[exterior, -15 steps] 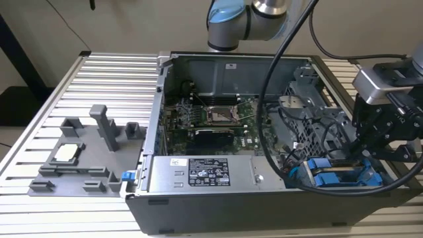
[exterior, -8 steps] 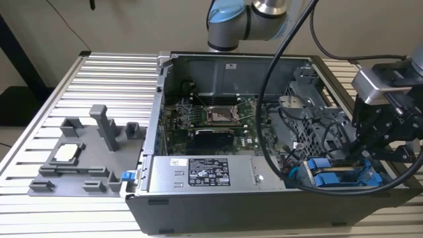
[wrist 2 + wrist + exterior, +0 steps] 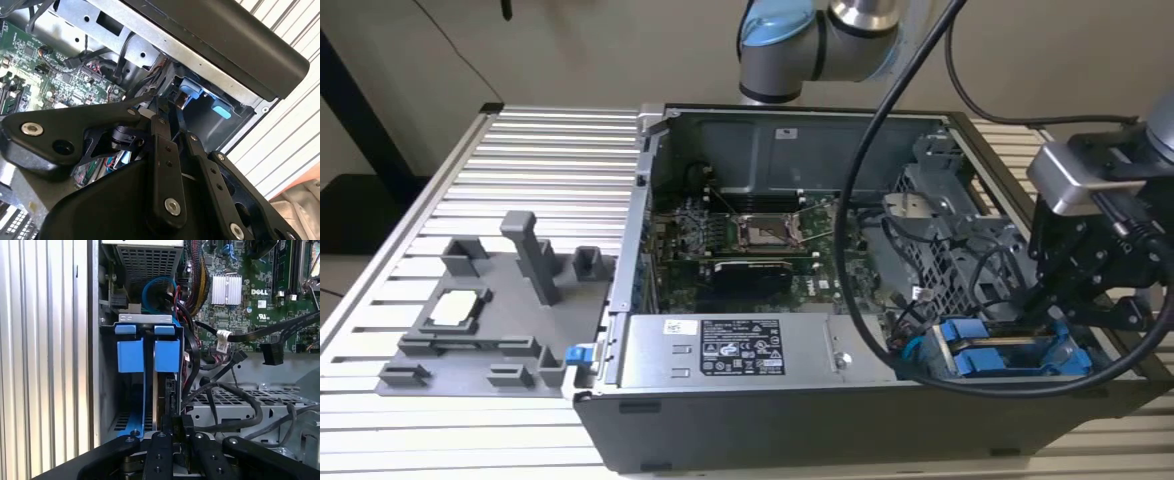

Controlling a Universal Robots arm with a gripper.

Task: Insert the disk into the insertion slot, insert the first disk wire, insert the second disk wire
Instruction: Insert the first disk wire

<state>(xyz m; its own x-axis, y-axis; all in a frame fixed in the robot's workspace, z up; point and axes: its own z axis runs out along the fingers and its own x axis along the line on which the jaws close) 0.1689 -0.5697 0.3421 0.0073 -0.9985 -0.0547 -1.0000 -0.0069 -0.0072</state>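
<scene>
Gripper (image 3: 176,432): parked right at the near end of the disk (image 3: 166,355), at the top of the drive cage (image 3: 145,318). Honestly can't tell from these shots whether it's clamped on anything or just sitting there.
Disk: standing on edge in the insertion slot (image 3: 159,390), with its blue tab at the far end. My guess is it's mostly or fully seated.
Neighbour: a second blue carrier (image 3: 131,354) sits just beside it in the same cage.
Loose black cables (image 3: 192,365): a bundle curls down right beside the disk, and more of them drape over the cage.
Worry 1: those cables are close enough to snag on the gripper or get pinched against the disk, and a tug could pull a plug off the motherboard (image 3: 240,270).
Worry 2: an off-axis push would probably bind the carrier on the cage or nudge the neighbour.
Worry 3: the arm's own thick cable (image 3: 861,200) loops across the open computer case (image 3: 720,430) and could drag on the parts under it.
Arm (image 3: 801,45) pose: in the exterior view the base stands behind the case. The wrist hangs over the corner on the exterior view's right, with the gripper (image 3: 1051,318) pointing down into the cage.
</scene>
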